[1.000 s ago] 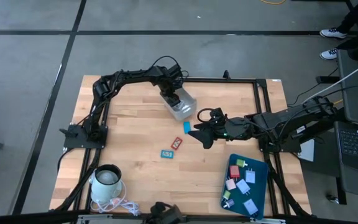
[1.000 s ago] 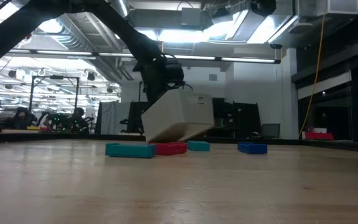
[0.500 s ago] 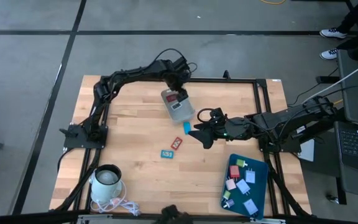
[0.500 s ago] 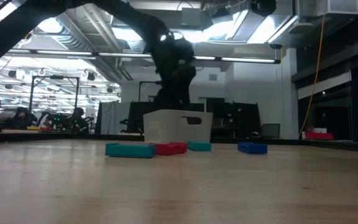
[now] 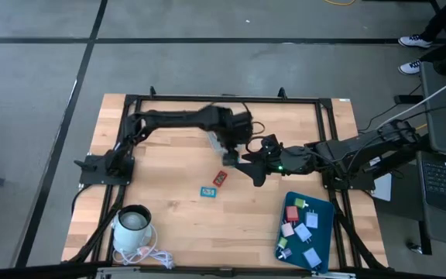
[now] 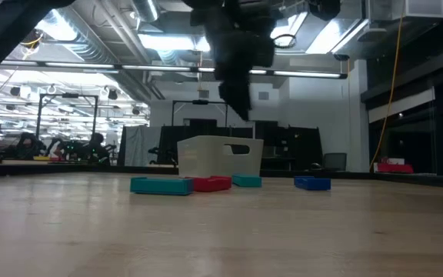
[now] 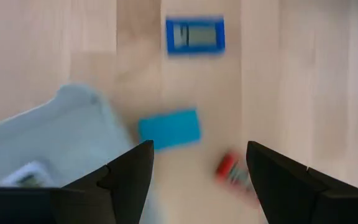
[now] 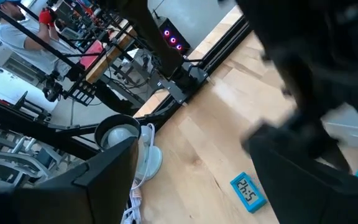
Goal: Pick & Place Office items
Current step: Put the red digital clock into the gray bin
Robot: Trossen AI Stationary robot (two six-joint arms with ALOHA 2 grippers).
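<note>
Four views, and each had something the others lacked. Only the high view showed the whole dark-teal tray [image 5: 325, 232] well off from the grey bin [image 5: 217, 140], toward the desk's [image 5: 169, 209] front right corner, holding about seven small pieces: one red, a pink, two greens, the rest pale blue or white. It also had a white mug-like pot [image 5: 134, 222] well away from the bin at the front left.

From the low view, level with the desk, the bin [image 6: 220, 155] sat flat and upright, with a teal piece [image 6: 161, 185], a red piece [image 6: 211, 183], a smaller teal one [image 6: 245, 181] and a blue piece [image 6: 312, 183] lined up in front of and beside it. You couldn't see into the bin from there.

The left wrist view did peek in: something small and pale lay inside the bin [image 7: 48, 149]. Just past its rim were a light-blue block [image 7: 169, 129], a blue clock-like piece [image 7: 195, 35] farther out, and a red piece [image 7: 230, 169].

The left gripper [image 7: 197, 180] hung over the bin's edge, fingers partly open, holding nothing. The right gripper [image 5: 248, 166] hovered just beside the bin, fingers also apart and empty, with the blue clock piece [image 8: 248, 191] showing in its wrist view.
</note>
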